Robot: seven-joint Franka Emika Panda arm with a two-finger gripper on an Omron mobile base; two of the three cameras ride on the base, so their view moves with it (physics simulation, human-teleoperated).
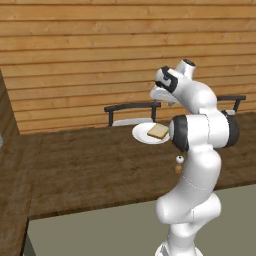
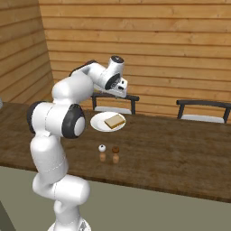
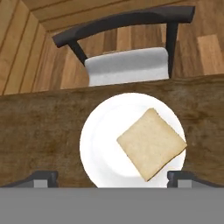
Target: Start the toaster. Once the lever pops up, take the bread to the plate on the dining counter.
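Note:
A tan slice of bread [image 3: 151, 143] lies flat on the round white plate [image 3: 98, 144], which rests on the dark wooden dining counter [image 3: 39, 127] near its far edge. My gripper [image 3: 113, 177] hovers straight above the plate, open, its two fingertips [image 3: 41, 177] spread wide with nothing between them. From the base views, the gripper [image 1: 159, 95] [image 2: 119, 92] hangs a short way above the bread [image 1: 158, 131] [image 2: 114, 121] and the plate [image 1: 141, 134] [image 2: 98, 122], apart from both. The toaster and its lever are out of view.
A dark chair with a pale seat [image 3: 127, 65] [image 2: 113, 101] stands just behind the counter by the plate, and another chair [image 2: 203, 110] is further right. Two small shakers [image 2: 109, 153] [image 1: 178, 164] stand on the counter [image 2: 171, 153] nearer to me. A wooden plank wall [image 1: 75, 60] closes the back.

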